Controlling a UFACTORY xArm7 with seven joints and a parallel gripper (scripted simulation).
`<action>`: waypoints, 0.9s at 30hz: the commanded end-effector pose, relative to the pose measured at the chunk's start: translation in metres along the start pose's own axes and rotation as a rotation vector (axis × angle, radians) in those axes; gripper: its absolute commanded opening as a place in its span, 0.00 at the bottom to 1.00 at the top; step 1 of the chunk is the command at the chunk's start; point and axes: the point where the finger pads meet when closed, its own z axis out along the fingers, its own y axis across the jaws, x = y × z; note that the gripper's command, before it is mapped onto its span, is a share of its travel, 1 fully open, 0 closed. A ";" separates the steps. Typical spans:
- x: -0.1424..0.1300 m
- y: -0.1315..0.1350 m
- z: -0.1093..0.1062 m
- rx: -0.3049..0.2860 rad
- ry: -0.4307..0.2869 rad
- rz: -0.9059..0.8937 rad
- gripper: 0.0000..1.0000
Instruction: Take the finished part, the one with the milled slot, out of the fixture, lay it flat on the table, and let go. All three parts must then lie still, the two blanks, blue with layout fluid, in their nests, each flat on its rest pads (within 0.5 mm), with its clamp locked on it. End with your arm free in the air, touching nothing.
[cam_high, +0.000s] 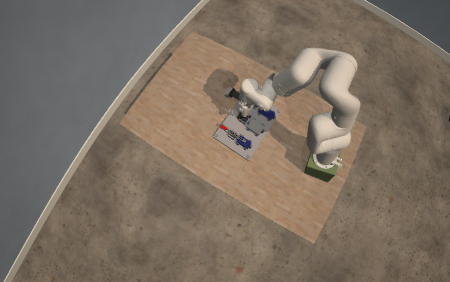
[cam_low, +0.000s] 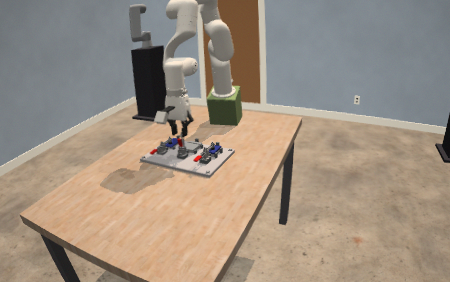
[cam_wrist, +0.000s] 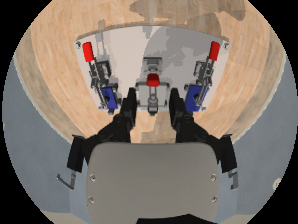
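Note:
The grey fixture plate (cam_high: 251, 149) (cam_low: 186, 165) (cam_wrist: 127, 50) lies on the wooden table and carries three clamps in a row. The two blue blanks sit in the outer nests, one on the left (cam_wrist: 108, 99) (cam_low: 172, 143) and one on the right (cam_wrist: 194, 96) (cam_low: 216, 148), each under a clamp with a red handle (cam_wrist: 87, 50) (cam_wrist: 214, 50). The middle nest holds the grey part (cam_high: 256, 125) behind its red-handled clamp (cam_wrist: 153, 80) (cam_low: 180, 143). My gripper (cam_wrist: 153, 95) (cam_low: 179, 130) (cam_high: 243, 112) hangs just above the middle nest, half open, with nothing between the fingers.
The arm's green pedestal (cam_high: 322, 169) (cam_low: 224, 106) stands at the table's back. A black cabinet (cam_low: 148, 82) stands on the floor behind the table. A darker patch (cam_low: 132, 179) marks the table in front of the plate.

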 end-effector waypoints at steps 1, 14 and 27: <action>0.001 0.000 -0.001 0.000 0.003 0.000 0.47; 0.001 0.000 0.000 0.000 0.003 0.000 1.00; 0.001 0.000 0.006 0.000 0.003 0.000 1.00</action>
